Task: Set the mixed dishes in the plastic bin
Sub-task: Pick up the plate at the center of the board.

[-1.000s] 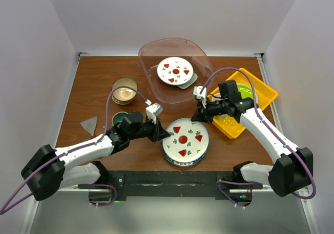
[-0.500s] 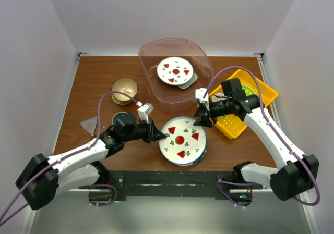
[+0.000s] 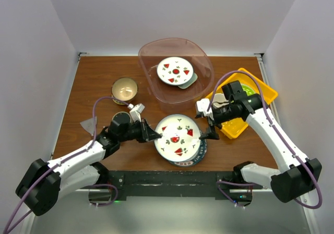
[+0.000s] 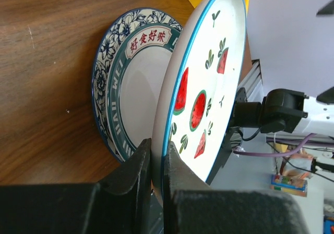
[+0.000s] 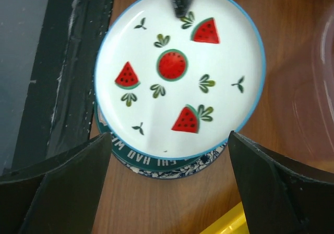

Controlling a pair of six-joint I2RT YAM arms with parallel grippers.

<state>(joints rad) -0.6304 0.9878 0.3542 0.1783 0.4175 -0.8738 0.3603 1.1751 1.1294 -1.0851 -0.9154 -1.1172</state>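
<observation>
Nearest you, at 6 o'clock on the table, the left gripper is clamped on the 9 o'clock rim of the watermelon plate.

**Risk.** This is a thin pinch on one edge of a glazed disc. The plate's weight hangs beyond the fingers, so it may pivot or slide out and drop onto the floral plate beneath it. A quick swing would make this likelier.

**Right gripper.** The right gripper hovers over the plate with its jaws spread wide and holds nothing. If you close it off-centre, you could knock the plate from the left grip.

**Orientation.** The plate is round, so it has no long axis. It seems to be tilted, raised at the held rim and low toward 3 o'clock. Its painted face points up and leans toward 3 o'clock.

**Destination.** The bin stands at 12 o'clock, close by, and already holds a matching plate. Lift the plate well over the bin's wall, or its rim may strike there.
</observation>
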